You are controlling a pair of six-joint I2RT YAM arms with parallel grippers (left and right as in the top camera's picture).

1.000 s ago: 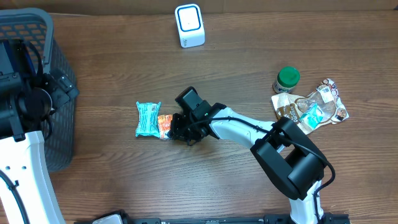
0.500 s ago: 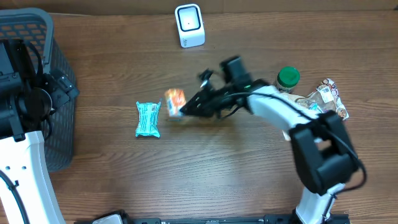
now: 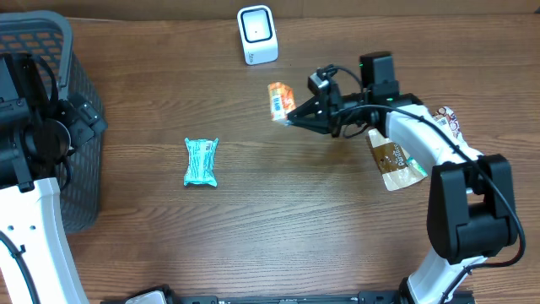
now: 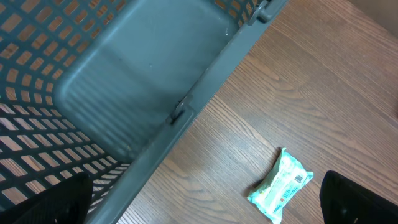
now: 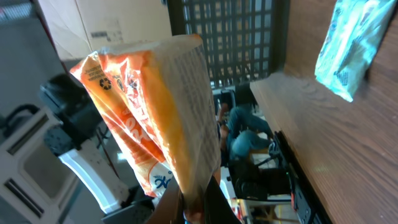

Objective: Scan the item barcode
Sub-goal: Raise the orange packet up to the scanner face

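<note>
Pinches an orange snack packet (image 3: 279, 100) by one edge in the right tool (image 3: 291, 118), shut tight on it, raised off the tabletop (image 3: 295, 228) near the white scanner (image 3: 257, 35) but not touching it. Shows a teal packet (image 3: 201, 161) lying flat well to the left, then the dark mesh basket (image 3: 80, 101). Keeps the left tool (image 4: 208, 202) spread wide by the basket, gripping nothing.

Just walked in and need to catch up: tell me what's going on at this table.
The right gripper is shut on an orange snack packet, holding it in the air near the white scanner. The left gripper hangs open beside the dark basket, holding nothing. A teal packet lies flat on the table.
</note>
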